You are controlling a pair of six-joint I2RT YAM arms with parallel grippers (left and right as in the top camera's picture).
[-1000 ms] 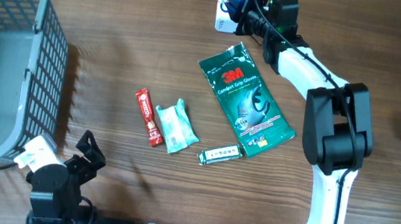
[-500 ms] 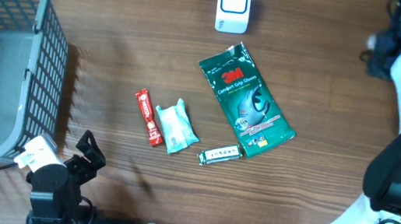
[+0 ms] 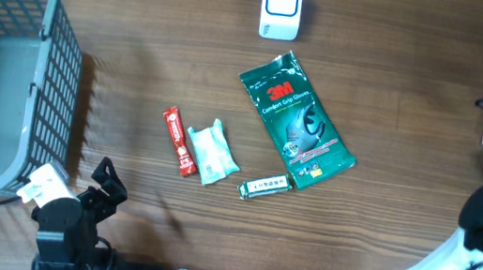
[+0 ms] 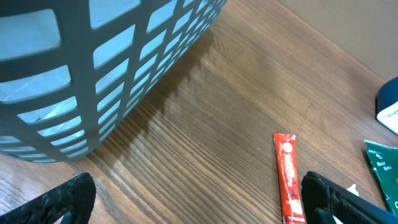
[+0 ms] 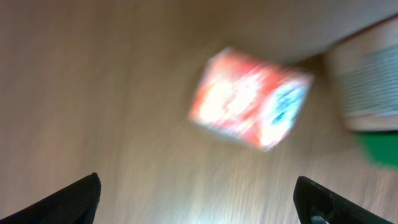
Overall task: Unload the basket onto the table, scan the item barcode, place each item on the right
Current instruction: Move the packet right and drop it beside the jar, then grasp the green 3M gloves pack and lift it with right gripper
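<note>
The wooden table (image 3: 406,45) is carrying everything. The grey mesh basket (image 4: 149,37) is looming ahead and to the left of the left gripper (image 4: 199,205), whose fingers (image 4: 56,202) are standing wide apart over bare wood, holding nothing. A corner of the green 3M package (image 4: 380,163) is showing far to that gripper's right. The right gripper (image 5: 199,205) is hanging above the table with its fingers (image 5: 68,199) spread wide and nothing gripped; its view is blurred. The white scanner (image 3: 281,6) is sitting well apart from it, across the table. A green and white bottle (image 5: 367,87) is lying ahead and right of the right gripper. The red-and-white box (image 5: 249,107), the item for scanning, is lying ahead of that gripper, slightly right, clear of both fingers and near the bottle. The red stick packet (image 4: 287,177) is lying flat just ahead-right of the left gripper.
</note>
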